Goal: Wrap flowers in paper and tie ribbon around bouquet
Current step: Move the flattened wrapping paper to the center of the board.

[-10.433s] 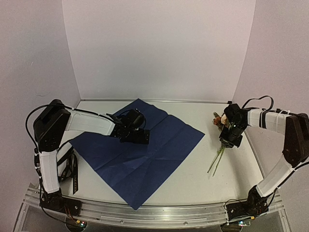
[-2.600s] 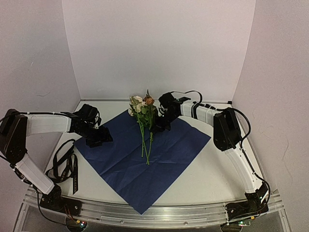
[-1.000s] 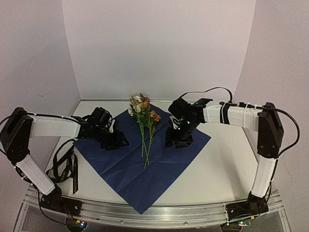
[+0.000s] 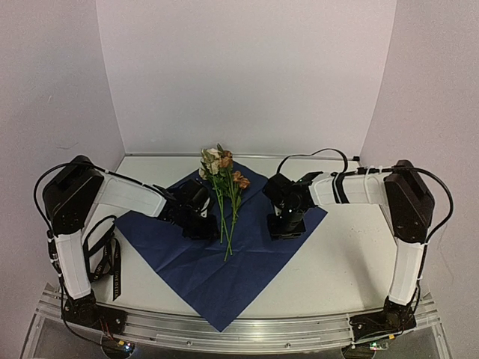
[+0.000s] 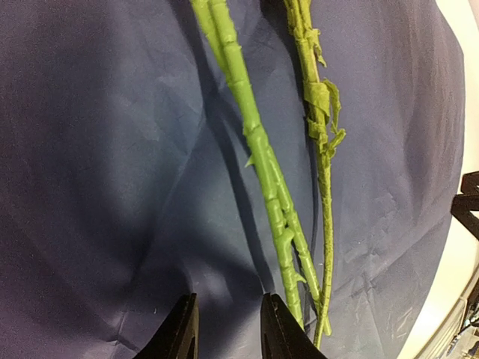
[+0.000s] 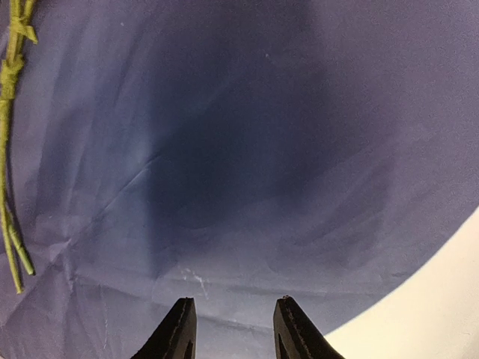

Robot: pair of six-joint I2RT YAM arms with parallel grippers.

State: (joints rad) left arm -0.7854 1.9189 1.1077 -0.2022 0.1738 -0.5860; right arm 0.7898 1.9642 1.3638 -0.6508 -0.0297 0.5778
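Since both arms are down on the sheet, we go left to right across the top view.

Room: a plain pale wall on the left meets a plain back wall, and a matching wall closes the right side. The table is off-white and matte, with an aluminium rail along the bottom edge of the frame.

Lower left: the ribbon lies in loose black loops on bare table beside the left arm, off the paper.

Centre: the paper sits as a diamond, navy face up and creased. One corner points at the rail, the opposite one toward the back wall.

The left gripper is low on the paper, just left of the stems. Its wrist view shows the tips a narrow gap apart with nothing visibly between them, and one tip close beside a stem.

The flowers lie along the paper's middle, blooms toward the top of the frame and stem ends toward the bottom.

The right gripper is down near the paper's right corner, apart from the stems. Its wrist view shows a narrow gap with only navy paper behind it, and bare table at lower right.
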